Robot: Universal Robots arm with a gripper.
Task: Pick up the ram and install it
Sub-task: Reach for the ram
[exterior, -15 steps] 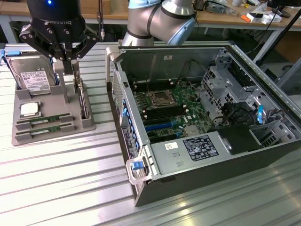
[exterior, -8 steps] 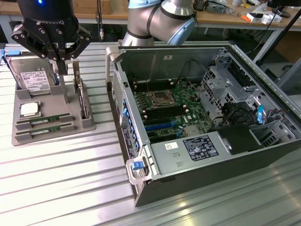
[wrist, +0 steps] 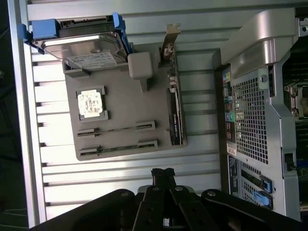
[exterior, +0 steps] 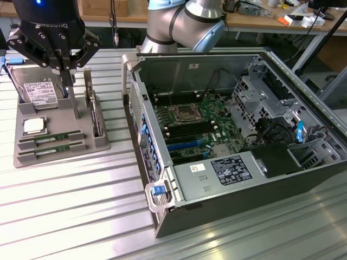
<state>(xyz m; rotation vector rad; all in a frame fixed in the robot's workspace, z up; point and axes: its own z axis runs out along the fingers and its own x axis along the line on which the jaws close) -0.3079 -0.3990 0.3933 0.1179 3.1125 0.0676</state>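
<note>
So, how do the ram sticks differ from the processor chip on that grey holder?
The ram sticks are long, narrow and green, while the processor chip is square and silver. The ram sticks stand on edge in slots, whereas the processor chip lies flat in a square recess. There are two ram sticks but only one processor chip. Both rest in the same grey holder.

You have two ram sticks, a first ram stick (exterior: pixel 51 139) and a second ram stick (exterior: pixel 52 149), at 7 o'clock on the single grey holder (exterior: pixel 76 130) in the exterior view. Count one processor chip (exterior: pixel 33 125) at 9 o'clock, one hard drive (exterior: pixel 38 89) at 11 and one expansion card (exterior: pixel 96 116) at 3. There is one open computer case (exterior: pixel 244 208) and one pincer (exterior: pixel 66 76).
</note>
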